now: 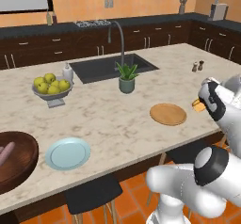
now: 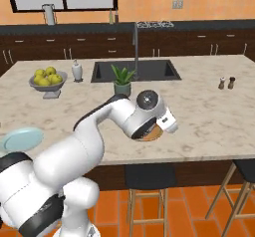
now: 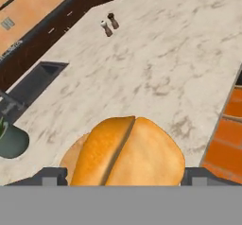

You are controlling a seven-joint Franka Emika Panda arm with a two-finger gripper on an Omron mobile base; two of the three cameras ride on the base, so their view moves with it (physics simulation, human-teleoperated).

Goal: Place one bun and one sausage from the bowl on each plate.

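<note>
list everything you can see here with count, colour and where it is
bun: 1, golden-orange, between the gripper's fingers above the counter
sausage: 1, pinkish, in the bowl
bowl: 1, dark brown, counter's near left edge
plate: 1, pale blue, right of the bowl
wooden plate: 1, tan, counter's near right
fruit bowl: 1, grey with yellow-green fruit, left of the sink
soap bottle: 1, white, beside the fruit bowl
potted plant: 1, green in grey pot, in front of the sink
sink: 1, dark, centre of the counter
shakers: 2, one pale, one dark, far right
stools: dark, under the counter
gripper: 1, dark fingertips, wide on the bun
</note>
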